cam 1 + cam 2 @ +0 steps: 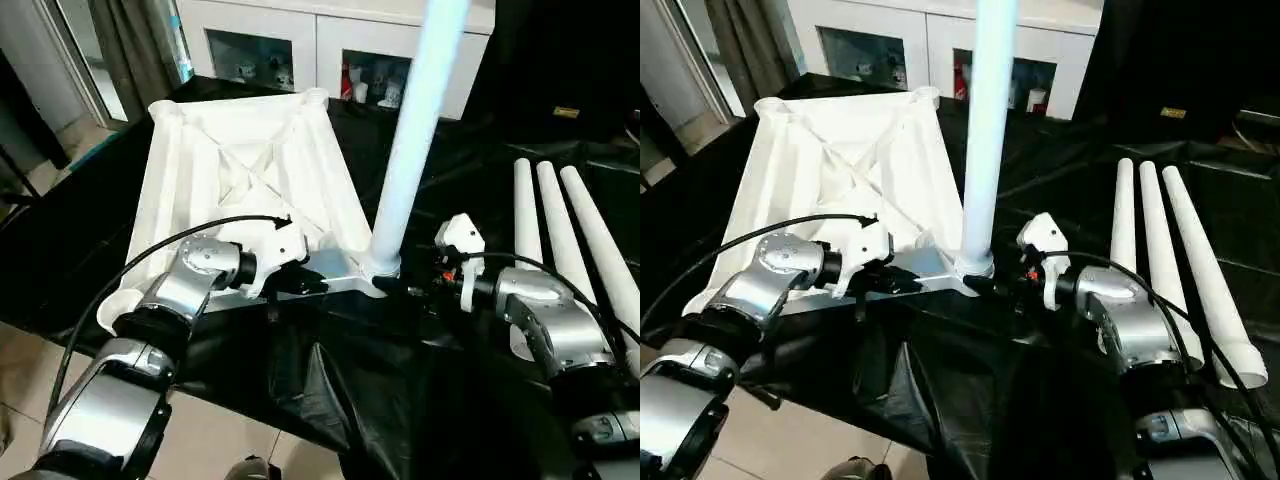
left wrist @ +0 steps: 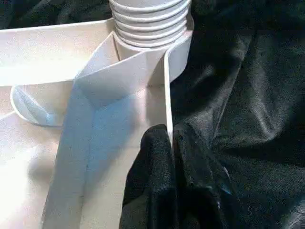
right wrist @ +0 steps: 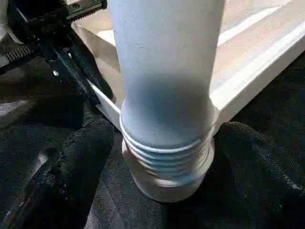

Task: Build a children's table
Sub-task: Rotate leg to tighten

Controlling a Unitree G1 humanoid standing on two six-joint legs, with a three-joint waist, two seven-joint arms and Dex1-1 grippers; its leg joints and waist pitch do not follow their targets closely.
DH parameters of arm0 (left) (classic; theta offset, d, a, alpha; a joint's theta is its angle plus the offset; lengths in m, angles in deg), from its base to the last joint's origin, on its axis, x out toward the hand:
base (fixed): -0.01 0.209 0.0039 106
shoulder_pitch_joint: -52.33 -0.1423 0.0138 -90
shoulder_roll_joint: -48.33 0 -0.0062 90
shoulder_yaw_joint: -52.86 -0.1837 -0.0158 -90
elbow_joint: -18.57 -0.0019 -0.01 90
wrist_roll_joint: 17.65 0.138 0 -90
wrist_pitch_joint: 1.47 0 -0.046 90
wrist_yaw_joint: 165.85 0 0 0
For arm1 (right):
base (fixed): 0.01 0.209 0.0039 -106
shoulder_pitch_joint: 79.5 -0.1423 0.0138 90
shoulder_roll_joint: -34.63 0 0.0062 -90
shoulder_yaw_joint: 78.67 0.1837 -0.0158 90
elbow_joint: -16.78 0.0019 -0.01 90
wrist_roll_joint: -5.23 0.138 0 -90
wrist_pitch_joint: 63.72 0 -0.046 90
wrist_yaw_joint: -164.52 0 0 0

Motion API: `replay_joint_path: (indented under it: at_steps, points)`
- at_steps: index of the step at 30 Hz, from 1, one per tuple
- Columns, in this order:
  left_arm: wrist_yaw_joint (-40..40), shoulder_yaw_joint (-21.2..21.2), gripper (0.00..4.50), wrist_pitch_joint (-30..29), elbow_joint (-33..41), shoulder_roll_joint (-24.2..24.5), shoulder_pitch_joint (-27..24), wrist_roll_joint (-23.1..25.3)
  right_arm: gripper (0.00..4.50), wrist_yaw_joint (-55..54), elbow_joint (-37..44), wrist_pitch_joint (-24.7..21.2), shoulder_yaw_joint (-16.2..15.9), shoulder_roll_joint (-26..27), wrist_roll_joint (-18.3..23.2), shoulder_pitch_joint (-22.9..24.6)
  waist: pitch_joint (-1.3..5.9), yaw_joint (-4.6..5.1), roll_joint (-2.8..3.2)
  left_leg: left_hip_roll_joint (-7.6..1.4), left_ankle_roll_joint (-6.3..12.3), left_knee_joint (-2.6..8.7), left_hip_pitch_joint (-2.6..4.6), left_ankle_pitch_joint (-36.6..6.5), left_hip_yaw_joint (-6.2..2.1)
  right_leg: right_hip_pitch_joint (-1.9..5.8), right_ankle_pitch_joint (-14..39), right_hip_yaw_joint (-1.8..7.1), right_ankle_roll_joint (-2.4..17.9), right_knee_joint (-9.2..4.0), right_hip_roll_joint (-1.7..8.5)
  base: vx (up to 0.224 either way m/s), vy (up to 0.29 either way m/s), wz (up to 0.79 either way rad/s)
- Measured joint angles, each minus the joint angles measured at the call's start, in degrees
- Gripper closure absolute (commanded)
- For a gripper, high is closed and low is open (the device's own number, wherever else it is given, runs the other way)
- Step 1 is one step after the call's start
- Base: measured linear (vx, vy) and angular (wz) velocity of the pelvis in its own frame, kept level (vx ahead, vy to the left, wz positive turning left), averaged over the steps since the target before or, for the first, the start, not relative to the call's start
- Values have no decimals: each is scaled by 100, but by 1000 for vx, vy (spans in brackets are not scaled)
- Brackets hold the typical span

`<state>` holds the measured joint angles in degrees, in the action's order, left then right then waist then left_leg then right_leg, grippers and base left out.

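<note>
The bench [image 1: 470, 150] is draped in black cloth that hangs in folds over its near edge, above a pale tiled floor [image 1: 215, 440]. Beyond the bench's far edge stands a white cabinet [image 1: 320, 45] with glass doors.

The white tabletop [image 1: 245, 170] lies ribbed underside up on the bench, its long axis running from the cabinet toward the robot, its near rim close to the bench's near edge. At the tabletop's near corner on the robot's right, one white leg [image 1: 415, 130] stands upright in the round socket [image 3: 167, 176], threads showing just above the socket's lip.

The left hand [image 2: 169, 191] is pinched shut on the tabletop's thin near rim, close beside that socket. The right hand [image 3: 164, 157] stands wide, one black finger [image 3: 71, 171] on each side of the leg's base, not gripping it.

Three loose legs [image 1: 1160, 250] lie side by side on the cloth, well to the right of the tabletop, long axes pointing toward the cabinet, wide ends nearest the robot. Bare cloth lies between them and the tabletop.
</note>
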<state>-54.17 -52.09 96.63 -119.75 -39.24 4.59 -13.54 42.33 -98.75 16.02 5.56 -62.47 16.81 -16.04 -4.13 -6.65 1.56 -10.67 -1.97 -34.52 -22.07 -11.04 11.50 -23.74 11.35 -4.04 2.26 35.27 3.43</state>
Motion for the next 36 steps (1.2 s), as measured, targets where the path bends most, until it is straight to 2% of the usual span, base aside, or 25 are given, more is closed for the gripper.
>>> replay_joint_path:
  at_steps: [13, 14, 16, 17, 21, 22, 32, 36]
  points:
    - [-87, -12, 450, -10, 121, 25, -81, 0, 49, -238, -85, 89, -135, 315, -109, -9, 2, -14, 1, -2, 0, -23, 0, 0, -1, 2, -1, 1, -1, 20, 1, 0, 0, 0]
    - [-87, -12, 450, -15, 126, 26, -84, 0, 65, -234, -85, 87, -135, 315, -107, -9, 2, -14, 1, -2, 0, -24, 0, 0, -2, 2, -1, 1, -1, 23, 1, 0, 0, 0]
    - [-89, -11, 450, -18, 128, 30, -88, 0, 65, -232, -85, 86, -135, 314, -105, -9, 2, -14, 0, -4, 0, -30, 1, 0, -2, 1, -1, 1, -1, 32, 1, 0, 0, 0]
    - [-98, -12, 450, -19, 132, 32, -94, 0, 87, -232, -85, 86, -135, 312, -105, -9, 2, -14, 0, -4, 0, -32, 1, 0, -2, 0, 0, 1, -1, 36, 1, 0, 0, 0]
    - [-148, -11, 450, -27, 141, 38, -114, 0, 116, -230, -85, 86, -133, 311, -98, -8, 2, -13, 0, -7, -1, -49, 3, 0, -3, 1, 0, 1, -1, 54, 1, 0, 0, 0]
    - [-149, -11, 450, -32, 143, 39, -117, 0, 138, -230, -85, 86, -133, 311, -93, -8, 2, -13, 0, -7, -2, -52, 4, 0, -3, 1, -1, 2, -1, 57, 1, 0, 0, 0]
    - [-161, -9, 450, -61, 146, 39, -123, 0, 171, -246, -85, 51, -115, 334, -69, 13, 3, -11, -1, -8, -16, -58, 4, 8, -7, 1, -1, 1, -2, 70, 1, 0, 0, 0]
    - [177, 3, 450, -215, 69, -94, -98, 28, 172, -783, -273, 98, 124, 648, -13, 106, 22, 8, -4, -9, -21, -67, 13, 11, -8, 8, -3, 3, -3, 80, 2, 0, 0, 0]
